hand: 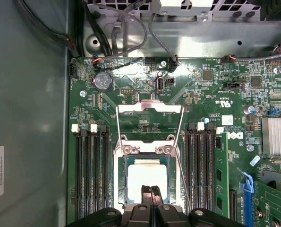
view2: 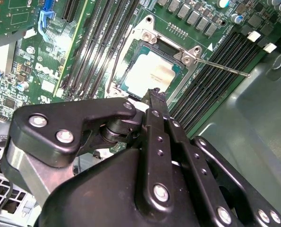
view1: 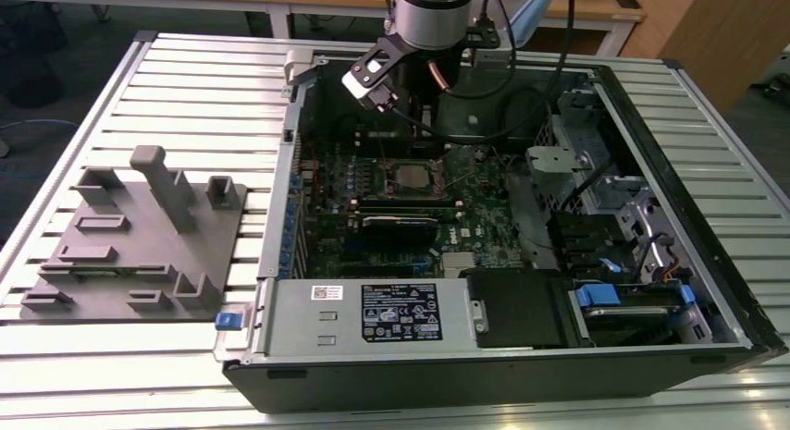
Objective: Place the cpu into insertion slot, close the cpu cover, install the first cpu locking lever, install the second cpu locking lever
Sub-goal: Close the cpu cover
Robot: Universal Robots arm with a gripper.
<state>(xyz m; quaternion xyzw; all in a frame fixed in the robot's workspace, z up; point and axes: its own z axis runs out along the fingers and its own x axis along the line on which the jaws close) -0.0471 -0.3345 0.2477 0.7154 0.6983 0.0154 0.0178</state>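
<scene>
The cpu [hand: 147, 177] lies in the insertion slot [hand: 125, 163] on the green board, its silver top bright under the light; it also shows in the second wrist view [view2: 149, 73] and the exterior view [view1: 412, 178]. The cpu cover [hand: 149, 109] stands swung open on the far side of the slot. Two thin wire locking levers [hand: 118, 127] [hand: 181, 142] stick out unlatched at the slot's two sides; one lever [view2: 223, 67] juts over the memory slots. My gripper [hand: 151, 190] is shut with nothing in it, its fingertips [view2: 155, 94] just above the cpu's edge.
The board sits deep in an open computer case [view1: 691, 337] with walls all round. Long black memory slots [hand: 90, 175] [hand: 201, 170] flank the socket. Cables [hand: 131, 28] hang at the case's back. A grey fixture plate [view1: 136, 245] rests on the slatted table at the exterior view's left.
</scene>
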